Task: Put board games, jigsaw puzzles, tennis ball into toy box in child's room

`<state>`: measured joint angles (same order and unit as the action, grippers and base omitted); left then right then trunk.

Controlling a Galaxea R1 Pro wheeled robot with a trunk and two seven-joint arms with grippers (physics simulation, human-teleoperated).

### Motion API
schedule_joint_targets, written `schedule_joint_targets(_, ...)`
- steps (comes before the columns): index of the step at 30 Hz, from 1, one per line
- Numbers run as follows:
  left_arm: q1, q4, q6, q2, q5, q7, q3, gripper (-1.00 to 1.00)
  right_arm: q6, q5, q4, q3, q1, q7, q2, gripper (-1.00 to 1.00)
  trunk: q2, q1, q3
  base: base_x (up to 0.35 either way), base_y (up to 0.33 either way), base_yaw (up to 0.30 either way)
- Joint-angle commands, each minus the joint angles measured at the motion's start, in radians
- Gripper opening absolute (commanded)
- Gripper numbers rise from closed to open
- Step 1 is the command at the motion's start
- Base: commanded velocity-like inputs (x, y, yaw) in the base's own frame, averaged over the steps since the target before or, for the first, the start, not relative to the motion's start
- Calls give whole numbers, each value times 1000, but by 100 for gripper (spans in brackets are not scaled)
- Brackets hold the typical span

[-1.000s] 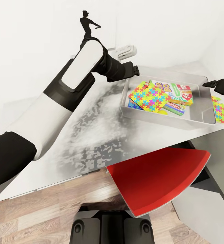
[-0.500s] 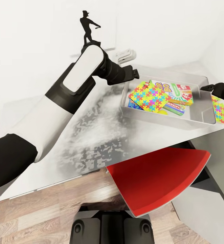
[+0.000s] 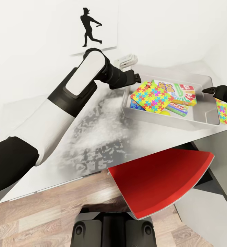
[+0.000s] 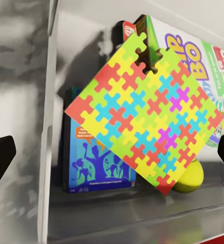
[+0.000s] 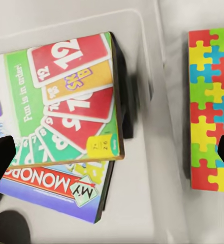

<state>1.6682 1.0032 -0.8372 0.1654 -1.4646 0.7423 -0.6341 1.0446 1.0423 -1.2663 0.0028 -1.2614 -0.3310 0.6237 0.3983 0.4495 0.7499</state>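
Where table (image 3: 93, 137) mottled grey, toy box (image 3: 168, 118) rests.

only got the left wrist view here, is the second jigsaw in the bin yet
Observer: No. The second jigsaw lies on the table, just outside the toy box wall.
Operator: where's the right gripper
Observer: The right gripper hangs open above that wall, between the games and the jigsaw.
Operator: what else is under the card game box
Observer: A Monopoly box lies beneath it, inside the bin.
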Motion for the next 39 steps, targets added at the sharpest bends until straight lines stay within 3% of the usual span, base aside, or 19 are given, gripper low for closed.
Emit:
schedule_joint_targets(1,1,0,1,0,-10,10,-1,100,3,10,-1,0,-1,-10,0,100,2,1,3,0,0,0)
schedule_joint_targets(39,-1,-11,1,-1,-10,-9,-1,100,3,10,-7,-1,0,-5,1,100,2,1,58,0,0,0)
